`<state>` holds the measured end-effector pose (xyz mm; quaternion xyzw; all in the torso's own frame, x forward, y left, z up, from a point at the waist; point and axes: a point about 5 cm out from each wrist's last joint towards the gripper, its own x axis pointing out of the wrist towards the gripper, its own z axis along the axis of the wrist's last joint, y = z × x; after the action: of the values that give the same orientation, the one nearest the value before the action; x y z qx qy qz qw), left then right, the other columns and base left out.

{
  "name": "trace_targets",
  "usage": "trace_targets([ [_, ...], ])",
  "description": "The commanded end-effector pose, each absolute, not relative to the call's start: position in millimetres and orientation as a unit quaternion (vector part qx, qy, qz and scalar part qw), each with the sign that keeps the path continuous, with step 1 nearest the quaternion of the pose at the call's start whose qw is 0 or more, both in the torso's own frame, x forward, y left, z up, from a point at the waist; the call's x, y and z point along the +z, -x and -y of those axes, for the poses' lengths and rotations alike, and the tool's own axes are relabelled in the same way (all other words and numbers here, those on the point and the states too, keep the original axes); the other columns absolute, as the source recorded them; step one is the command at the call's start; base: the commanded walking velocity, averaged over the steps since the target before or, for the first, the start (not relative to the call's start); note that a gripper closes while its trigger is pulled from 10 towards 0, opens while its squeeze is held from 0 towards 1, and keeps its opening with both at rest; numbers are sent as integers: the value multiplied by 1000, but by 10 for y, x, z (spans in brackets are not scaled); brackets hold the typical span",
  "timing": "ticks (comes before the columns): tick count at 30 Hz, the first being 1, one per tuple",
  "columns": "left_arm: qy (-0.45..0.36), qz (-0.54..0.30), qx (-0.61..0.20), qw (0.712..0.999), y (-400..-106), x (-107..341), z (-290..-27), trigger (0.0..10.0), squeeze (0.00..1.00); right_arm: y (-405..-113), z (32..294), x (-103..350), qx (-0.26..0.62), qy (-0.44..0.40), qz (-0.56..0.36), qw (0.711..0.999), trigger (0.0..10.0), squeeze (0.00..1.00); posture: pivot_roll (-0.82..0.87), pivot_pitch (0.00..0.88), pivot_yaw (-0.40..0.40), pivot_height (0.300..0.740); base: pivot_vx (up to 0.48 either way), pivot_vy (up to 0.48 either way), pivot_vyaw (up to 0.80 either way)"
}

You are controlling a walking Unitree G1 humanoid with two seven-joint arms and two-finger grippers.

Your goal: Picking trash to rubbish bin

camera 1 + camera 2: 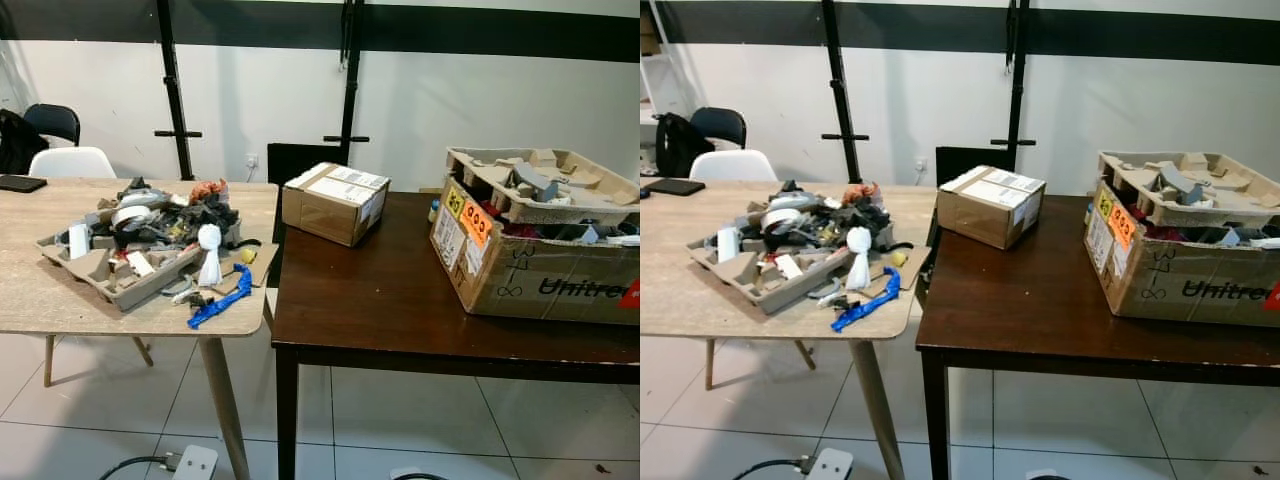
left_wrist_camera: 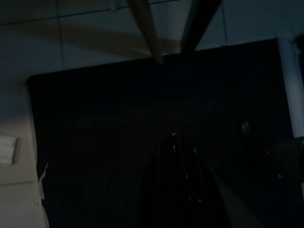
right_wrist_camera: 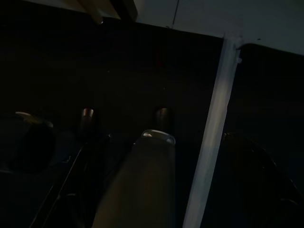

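Trash [image 1: 160, 235] sits heaped untouched on the pale desk [image 1: 30, 290] at left of frame, no bin apparent, work seemingly not yet begun; both end effectors' openings cannot be told in the dark wrist views.

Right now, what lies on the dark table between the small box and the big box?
A small blue-and-yellow item; in the left eye view it stands right beside the big box's left edge.

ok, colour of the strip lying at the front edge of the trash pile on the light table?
Blue strip, clearest in the left eye view.
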<state>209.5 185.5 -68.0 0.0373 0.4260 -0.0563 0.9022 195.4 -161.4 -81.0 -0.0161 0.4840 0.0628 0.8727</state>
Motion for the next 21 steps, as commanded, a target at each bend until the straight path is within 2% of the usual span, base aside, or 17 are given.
trace_targets([
  [1,-26,-433,-41,900,-2056,-705,-1865,10000,0,-1968,1634,-801,65,22,-481,874,10000,0,86,0,-20,740,0,0,0],
  [7,-14,-430,-21,902,-2035,-709,-1916,10000,0,-1967,1702,-798,67,46,-486,870,10000,0,100,0,-49,740,0,0,0],
  [21,-20,-427,-28,903,-2077,-691,-1883,10000,0,-1932,1673,-821,67,55,-493,865,10000,0,84,0,-25,740,0,0,0],
])
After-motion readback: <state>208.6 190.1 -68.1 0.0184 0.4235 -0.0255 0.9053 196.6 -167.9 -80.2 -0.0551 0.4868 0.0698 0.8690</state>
